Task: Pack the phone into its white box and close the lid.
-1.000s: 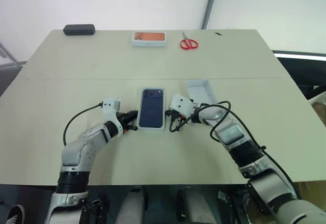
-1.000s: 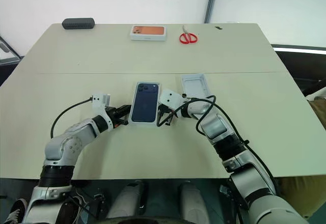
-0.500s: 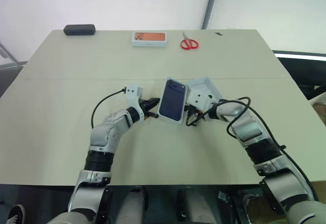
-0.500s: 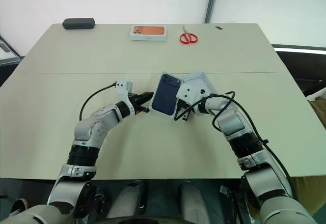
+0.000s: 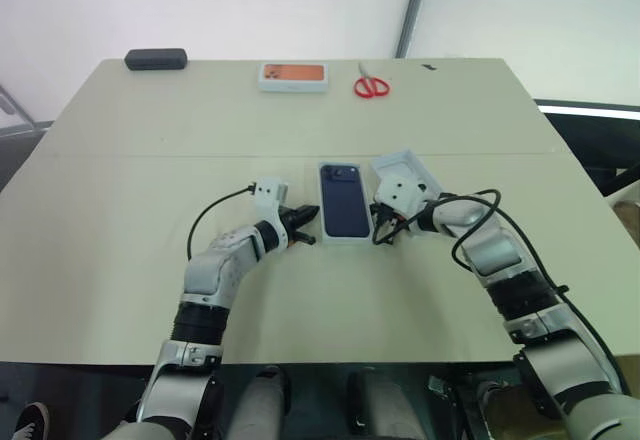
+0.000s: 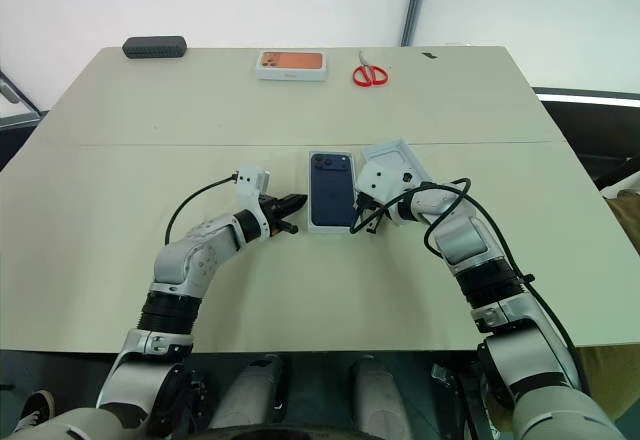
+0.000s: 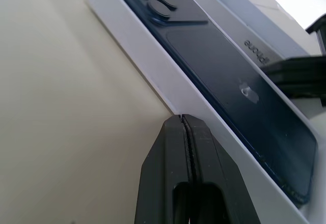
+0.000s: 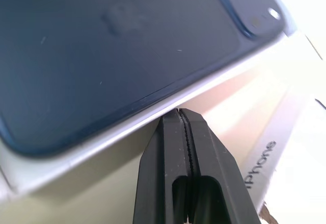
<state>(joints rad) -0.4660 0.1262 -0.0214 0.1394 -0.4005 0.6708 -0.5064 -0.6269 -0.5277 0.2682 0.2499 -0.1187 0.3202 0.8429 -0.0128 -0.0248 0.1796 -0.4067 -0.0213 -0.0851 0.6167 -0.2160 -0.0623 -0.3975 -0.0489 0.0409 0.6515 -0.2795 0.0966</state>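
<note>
Over on the left pincer (image 7: pixel 182 117): pinched fully shut, gripping nothing, tips right up against the long side wall of the white box (image 7: pixel 142 46). Just past those tips, the phone (image 7: pixel 219 66), lying back up in the box with its camera bump at the far end.

Risk here, as a judgement: pushes too hard from this side and skids the whole box across the table (image 5: pixel 100 210), or tips the near wall up and spills the phone out.

Across the box, the right pincer (image 8: pixel 179 111): also closed tight and empty, tips at the opposite long wall, just under the phone's edge. Squeezes unevenly against the left one and could twist the box askew, or buckle a thin cardboard wall. Slips upward and could scrape the glossy back.

Just beyond and outboard of the right pincer, the lid (image 5: pixel 408 170): open side up, angled to the box, very close to it, not yet on. Needs opening wide, lifting and flipping; could jam on a corner if lowered crooked.

Well beyond both pincers, along the far edge: a dark case (image 5: pixel 155 58), a white box printed with an orange phone (image 5: pixel 293 75), red scissors (image 5: pixel 371 86). Nothing of that in the way.
</note>
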